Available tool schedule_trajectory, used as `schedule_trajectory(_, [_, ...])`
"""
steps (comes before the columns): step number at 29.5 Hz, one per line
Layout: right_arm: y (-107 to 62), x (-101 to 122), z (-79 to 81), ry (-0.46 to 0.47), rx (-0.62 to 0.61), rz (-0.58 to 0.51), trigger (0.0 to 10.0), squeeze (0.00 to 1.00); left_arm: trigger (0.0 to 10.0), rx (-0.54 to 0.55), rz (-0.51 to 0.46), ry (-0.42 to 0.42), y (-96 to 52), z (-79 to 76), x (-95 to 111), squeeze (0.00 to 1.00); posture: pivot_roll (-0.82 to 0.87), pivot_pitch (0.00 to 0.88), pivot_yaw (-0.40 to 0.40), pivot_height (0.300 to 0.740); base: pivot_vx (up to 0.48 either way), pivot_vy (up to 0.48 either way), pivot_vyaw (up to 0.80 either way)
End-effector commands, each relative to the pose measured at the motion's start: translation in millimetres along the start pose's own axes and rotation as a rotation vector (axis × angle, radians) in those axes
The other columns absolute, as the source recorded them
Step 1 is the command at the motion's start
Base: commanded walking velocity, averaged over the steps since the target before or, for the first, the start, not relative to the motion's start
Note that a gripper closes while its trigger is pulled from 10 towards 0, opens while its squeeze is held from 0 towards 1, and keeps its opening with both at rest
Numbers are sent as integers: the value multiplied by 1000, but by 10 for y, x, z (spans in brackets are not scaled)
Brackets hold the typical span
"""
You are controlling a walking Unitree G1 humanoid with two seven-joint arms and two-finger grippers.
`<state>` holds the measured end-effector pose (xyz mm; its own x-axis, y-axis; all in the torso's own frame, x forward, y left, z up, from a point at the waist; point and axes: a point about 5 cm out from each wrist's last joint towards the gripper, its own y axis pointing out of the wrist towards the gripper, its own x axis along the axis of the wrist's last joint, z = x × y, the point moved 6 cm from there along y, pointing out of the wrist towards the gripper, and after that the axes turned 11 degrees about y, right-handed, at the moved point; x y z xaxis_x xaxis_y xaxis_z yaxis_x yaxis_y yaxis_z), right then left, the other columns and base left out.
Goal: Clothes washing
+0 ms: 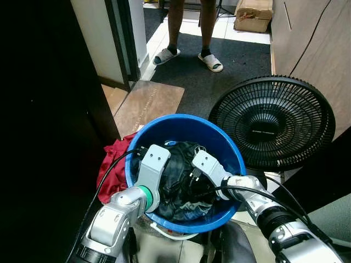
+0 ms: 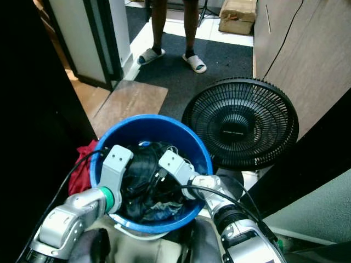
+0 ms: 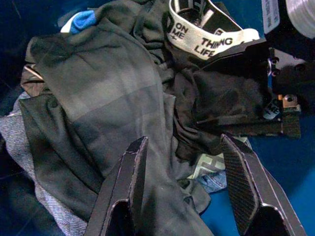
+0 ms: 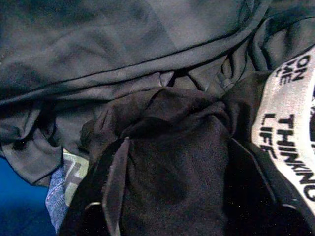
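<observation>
A blue bucket (image 1: 164, 123) stands right before me, filled with dark clothes (image 1: 178, 164). On top lie a grey-black garment (image 3: 108, 98) and a black one with a white lettered waistband (image 3: 206, 37). Both grippers reach down into the bucket. My left gripper (image 3: 184, 147) is open, its fingers (image 3: 133, 167) spread just above the grey-black garment. My right gripper (image 4: 177, 147) is open and pressed into the pile, with bunched black cloth (image 4: 172, 128) bulging between its fingers beside the waistband (image 4: 290, 128).
A red cloth (image 1: 112, 161) lies outside the bucket on its left. A black floor fan (image 1: 272, 123) stands close on the right. A person in slippers (image 1: 189, 57) stands on the dark mat ahead. A dark panel (image 1: 44, 137) walls the left side.
</observation>
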<state>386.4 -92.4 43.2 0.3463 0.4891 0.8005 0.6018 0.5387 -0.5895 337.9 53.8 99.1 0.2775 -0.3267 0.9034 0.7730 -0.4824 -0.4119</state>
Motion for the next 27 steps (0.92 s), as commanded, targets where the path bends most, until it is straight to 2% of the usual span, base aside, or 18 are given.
schedule_trajectory(1, [61, -395, 205, 95, 49, 95, 0, 0, 10000, -15, 81, -31, -6, -32, -243, 0, 64, 217, 86, 580, 0, 0, 0])
schedule_trajectory(27, [57, -273, 166, 112, 35, 32, 0, 0, 10000, -15, 83, -36, 0, -38, -247, 0, 63, 215, 82, 580, 0, 0, 0])
